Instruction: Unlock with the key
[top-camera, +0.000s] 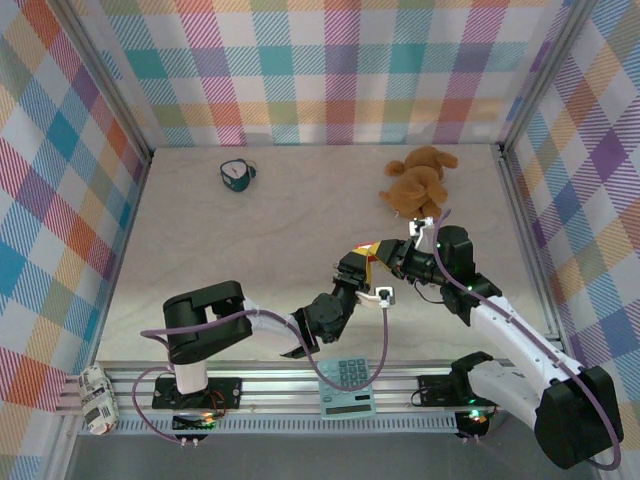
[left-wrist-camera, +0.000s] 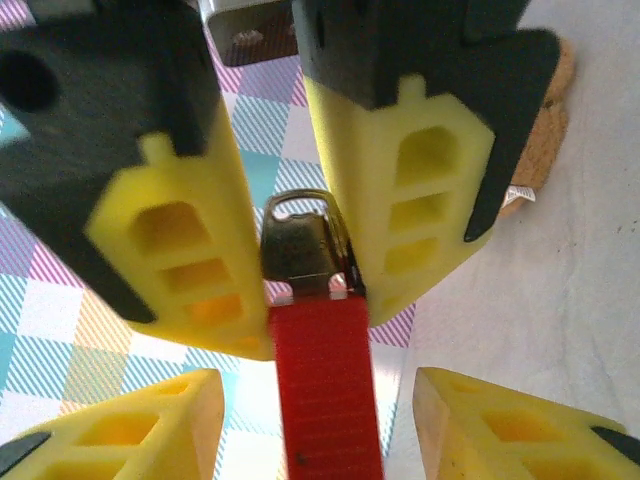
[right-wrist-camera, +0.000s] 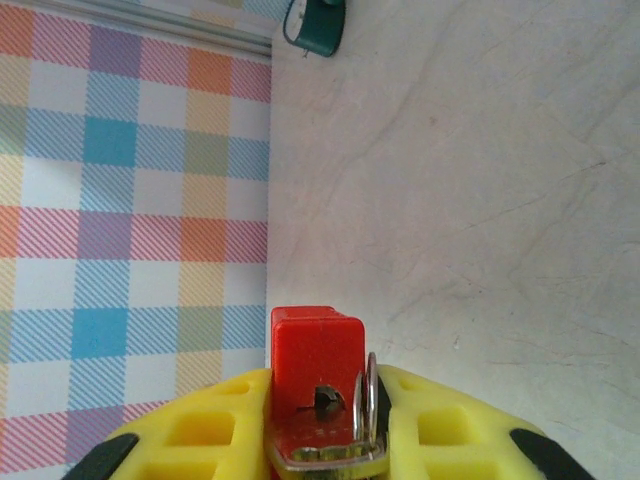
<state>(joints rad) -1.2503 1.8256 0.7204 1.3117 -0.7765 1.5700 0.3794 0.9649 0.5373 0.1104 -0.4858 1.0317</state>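
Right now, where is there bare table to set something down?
Bare: the left stretch between the teal object, the left wall and the left arm; the far strip between teal object and plush bear. Crowded: in front of the bear, where left claw and right claw meet at the red padlock.

A teddy bear (top-camera: 418, 180) lies far right on the worktop (top-camera: 250, 250), a small teal thing (top-camera: 237, 175) far left. A calculator (top-camera: 347, 388) and a white carton (top-camera: 95, 398) sit at the near edge.
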